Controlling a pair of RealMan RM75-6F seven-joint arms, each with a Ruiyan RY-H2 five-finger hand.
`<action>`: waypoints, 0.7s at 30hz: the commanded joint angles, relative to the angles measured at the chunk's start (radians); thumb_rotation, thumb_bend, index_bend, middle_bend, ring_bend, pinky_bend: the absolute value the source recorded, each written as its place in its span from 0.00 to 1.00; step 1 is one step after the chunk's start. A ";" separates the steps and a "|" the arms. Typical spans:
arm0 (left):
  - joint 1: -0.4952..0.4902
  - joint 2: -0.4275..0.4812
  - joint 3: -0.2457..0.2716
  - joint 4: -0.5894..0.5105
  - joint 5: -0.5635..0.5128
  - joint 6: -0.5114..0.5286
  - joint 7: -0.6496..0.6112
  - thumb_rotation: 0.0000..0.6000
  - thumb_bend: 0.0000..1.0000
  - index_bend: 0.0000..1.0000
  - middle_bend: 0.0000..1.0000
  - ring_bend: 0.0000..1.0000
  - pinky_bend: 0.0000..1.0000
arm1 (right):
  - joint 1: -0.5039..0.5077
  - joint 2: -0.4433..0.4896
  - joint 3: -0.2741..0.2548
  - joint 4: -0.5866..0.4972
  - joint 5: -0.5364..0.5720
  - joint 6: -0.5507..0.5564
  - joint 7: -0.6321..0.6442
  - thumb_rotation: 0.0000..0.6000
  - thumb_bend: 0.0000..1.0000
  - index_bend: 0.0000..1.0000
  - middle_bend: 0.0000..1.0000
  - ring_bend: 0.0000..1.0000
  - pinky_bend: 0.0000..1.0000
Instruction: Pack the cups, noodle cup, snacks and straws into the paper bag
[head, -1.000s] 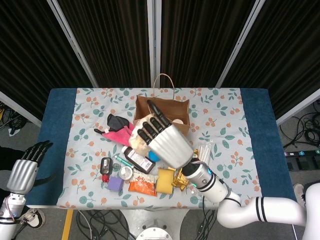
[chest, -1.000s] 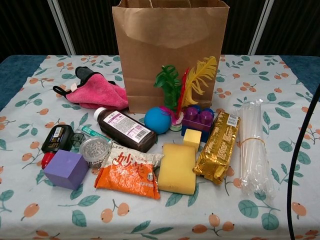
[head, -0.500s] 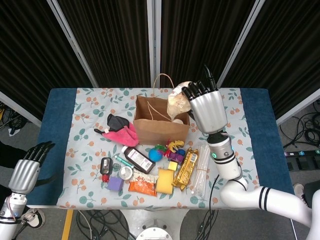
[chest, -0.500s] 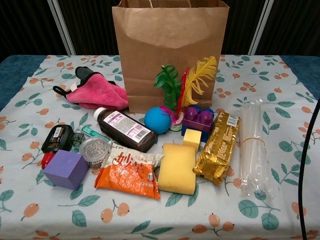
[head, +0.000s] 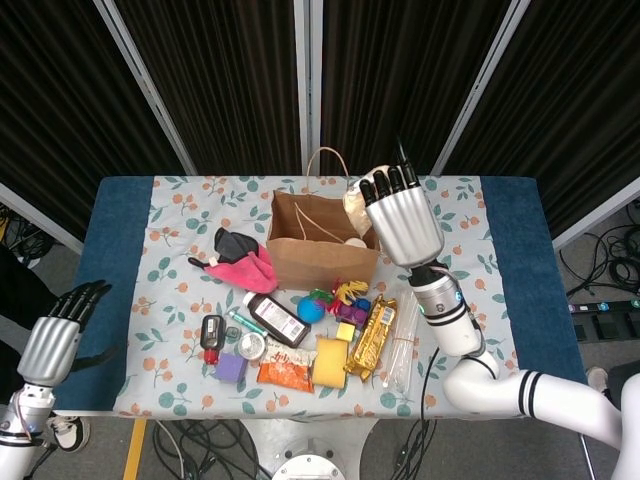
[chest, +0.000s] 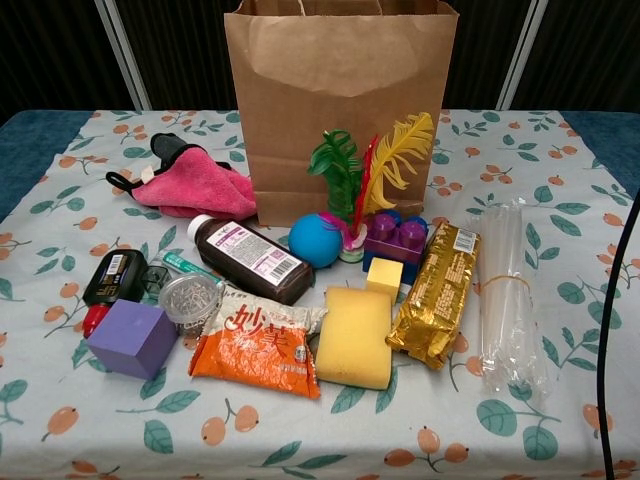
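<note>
Right hand (head: 402, 222), up at centre frame, has swung from high over the clutter to the brown paper bag's (head: 322, 258) right rim, clutching a pale crinkly snack packet (head: 355, 199); dropping it in looks imminent. Left hand (head: 55, 335) idles empty, lower left.

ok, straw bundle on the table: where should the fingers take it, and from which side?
Grip the straw bundle at its middle, near the rubber band, coming from above. It lies flat, long and narrow, near to far; its right side is open table, while the gold snack pack lies close on its left.
</note>
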 joint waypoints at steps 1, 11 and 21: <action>0.001 0.000 -0.001 0.006 -0.002 0.000 -0.006 1.00 0.10 0.18 0.22 0.15 0.21 | 0.019 0.007 -0.020 0.021 -0.030 -0.017 -0.039 1.00 0.20 0.77 0.60 0.47 0.09; -0.002 -0.026 -0.003 0.045 -0.006 -0.001 -0.038 1.00 0.10 0.18 0.22 0.15 0.21 | 0.075 0.045 -0.058 0.050 -0.052 -0.110 -0.233 1.00 0.21 0.77 0.60 0.47 0.08; -0.003 -0.038 -0.011 0.103 -0.023 -0.007 -0.095 1.00 0.10 0.18 0.22 0.15 0.21 | 0.103 -0.045 -0.074 0.132 -0.004 -0.136 -0.220 1.00 0.21 0.76 0.60 0.47 0.07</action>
